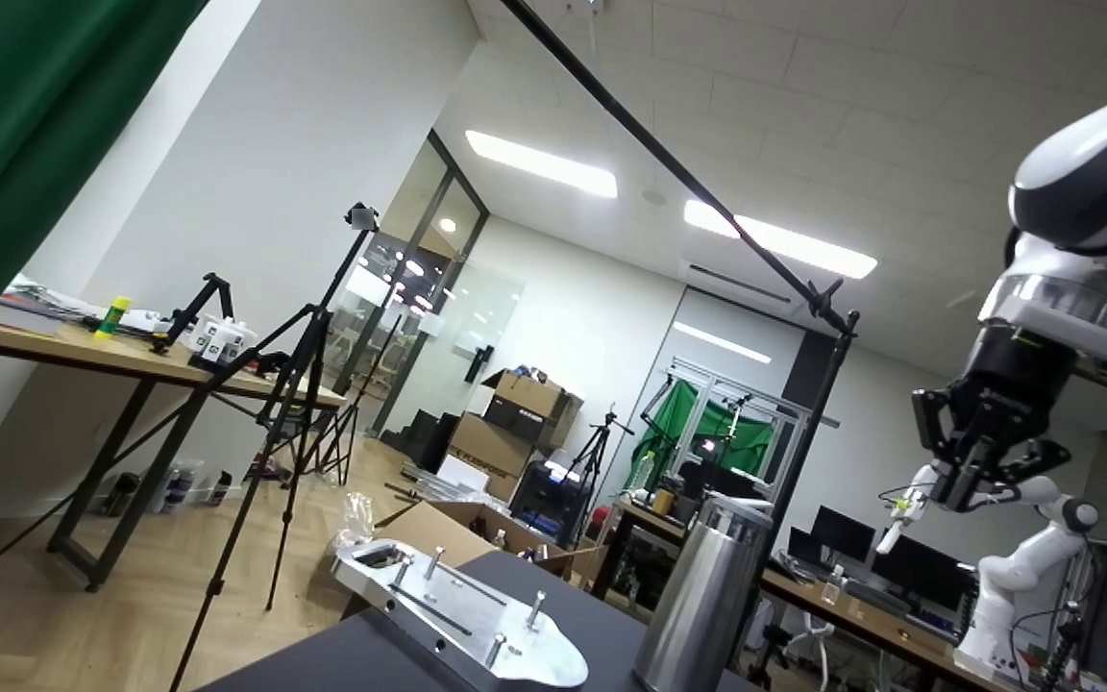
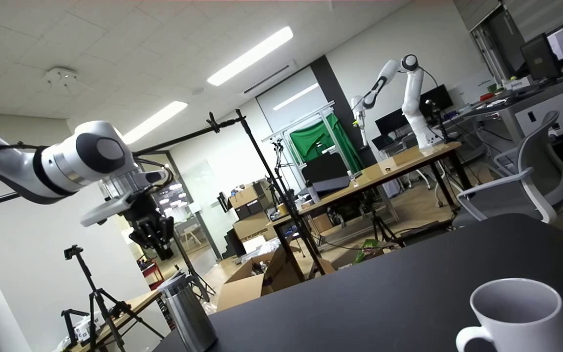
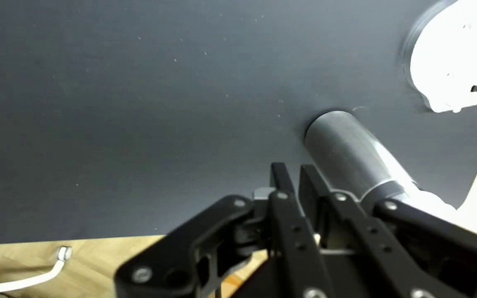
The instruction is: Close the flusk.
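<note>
You have one flask (image 1: 705, 605), standing on its base on the dark surface (image 3: 97, 124), near a corner of it. Its long axis runs upright, base down and top up; in both exterior views it looks slanted, just as the surface does. In your wrist view that axis runs slantwise, base at the upper left, top toward the lower right and partly covered by the two fingers (image 3: 280, 178). The flask shows no handle in the exterior views. You can't tell from here whether the top is closed.

Your one hand (image 1: 955, 500) hangs above the level of the flask's top, apart from it. It is clenched, its fingers side by side with only a narrow slit between them.

Near the flask, apart from it, you have one pale metal plate (image 1: 472, 610) lying flat, with four bolts (image 1: 536, 608) sticking up. One white mug (image 2: 521, 320) shows upright in an exterior view, well apart from the flask. You can count two white robot arms in both exterior views: your own arm (image 2: 76, 159) and a background arm (image 2: 413, 100). Two ceiling lights (image 1: 542, 163) are lit.
</note>
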Motion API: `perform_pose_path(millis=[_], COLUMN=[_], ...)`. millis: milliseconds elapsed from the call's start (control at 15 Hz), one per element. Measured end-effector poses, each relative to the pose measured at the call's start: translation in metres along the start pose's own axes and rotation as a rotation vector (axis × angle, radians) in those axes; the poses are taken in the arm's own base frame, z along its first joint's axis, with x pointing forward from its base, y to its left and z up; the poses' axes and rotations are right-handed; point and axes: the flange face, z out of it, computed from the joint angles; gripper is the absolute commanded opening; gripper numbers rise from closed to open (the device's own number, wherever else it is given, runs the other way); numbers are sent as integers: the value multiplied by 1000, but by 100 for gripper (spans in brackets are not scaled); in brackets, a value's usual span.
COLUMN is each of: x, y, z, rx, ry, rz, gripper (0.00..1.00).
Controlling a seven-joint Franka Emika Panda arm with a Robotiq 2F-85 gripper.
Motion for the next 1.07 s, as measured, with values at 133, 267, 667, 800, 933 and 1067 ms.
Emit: perform_pose_path(millis=[133, 267, 667, 800, 933, 1067], x=[22, 38, 50, 50, 51, 56], y=[-24, -44, -49, -48, -49, -52], z=[9, 13, 12, 12, 13, 14], rx=[4, 11, 13, 13, 12, 13], ry=[1, -17, -20, -19, -19, -11], rz=[-33, -55, -56, -56, -62, -72], gripper=[1, 1, 1, 0, 0, 0])
